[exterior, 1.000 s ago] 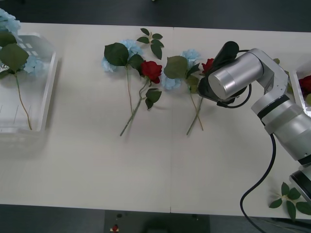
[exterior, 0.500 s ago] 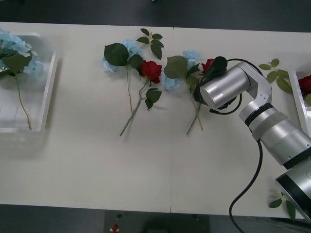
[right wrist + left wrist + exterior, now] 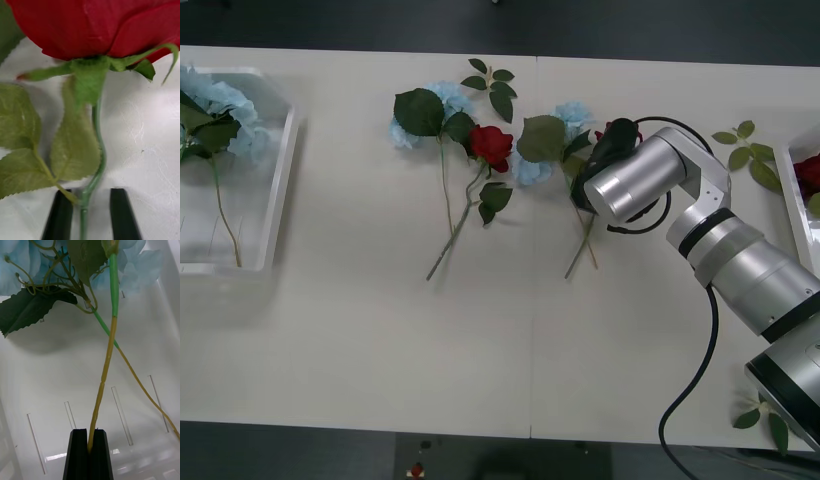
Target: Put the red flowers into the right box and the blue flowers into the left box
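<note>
White table | right gripper parted astride red flowers stem | left gripper clenching blue flowers stem

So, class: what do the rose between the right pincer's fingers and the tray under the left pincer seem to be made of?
The rose looks artificial: matte, cloth-like red petals and a smooth, moulded-looking green stem, probably plastic. The tray looks like glossy, translucent white plastic, with moulded slots in its base and soft reflections. The right pincer straddles the stem; the left pincer is shut on a blue flower stem.
</note>
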Robot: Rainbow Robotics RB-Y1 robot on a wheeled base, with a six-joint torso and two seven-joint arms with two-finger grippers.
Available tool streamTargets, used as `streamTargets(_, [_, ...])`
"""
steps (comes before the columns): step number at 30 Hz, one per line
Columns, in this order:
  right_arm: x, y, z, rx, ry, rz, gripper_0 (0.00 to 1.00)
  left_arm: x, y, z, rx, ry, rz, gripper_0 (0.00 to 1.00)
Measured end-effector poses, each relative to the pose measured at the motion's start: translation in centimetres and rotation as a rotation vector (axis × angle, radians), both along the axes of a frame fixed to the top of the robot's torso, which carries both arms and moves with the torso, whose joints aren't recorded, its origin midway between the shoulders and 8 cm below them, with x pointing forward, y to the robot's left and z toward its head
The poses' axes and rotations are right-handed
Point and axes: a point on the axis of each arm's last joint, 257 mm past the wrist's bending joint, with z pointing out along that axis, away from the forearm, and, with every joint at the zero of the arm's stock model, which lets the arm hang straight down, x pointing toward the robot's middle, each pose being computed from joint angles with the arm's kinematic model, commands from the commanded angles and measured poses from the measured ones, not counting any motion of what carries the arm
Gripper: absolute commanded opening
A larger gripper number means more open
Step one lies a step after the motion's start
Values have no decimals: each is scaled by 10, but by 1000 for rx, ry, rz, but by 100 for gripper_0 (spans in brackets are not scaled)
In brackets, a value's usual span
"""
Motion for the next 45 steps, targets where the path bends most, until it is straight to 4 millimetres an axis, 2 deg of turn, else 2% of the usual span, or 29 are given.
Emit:
streamTargets(13, [1,-10,2,49,11,-16,0,0,0,0,0,0,0,100])
streamTargets(22, [9,-47,9,-30,-8,11,0,-4,-6,-2,-16,17,-15,100])
streamTargets(24, [10,-54,11,-22,-7,6,0,-7,-19,-2,-68,31,-39,100])
streamTargets(27, [10,-66,13,-14,-2,0,0,-13,-55,8,-207,41,-103,100])
streamTargets(32, [9,-93,19,-89,14,80,0,-18,-114,46,-323,29,-278,100])
streamTargets(35, [7,-104,21,-78,24,81,0,-22,-141,67,-324,25,-384,100])
streamTargets(40, [7,-121,30,-26,20,86,0,-27,-170,103,-278,26,-489,100])
streamTargets(45, [0,-151,45,-49,38,175,0,-37,-182,122,-295,166,-351,100])
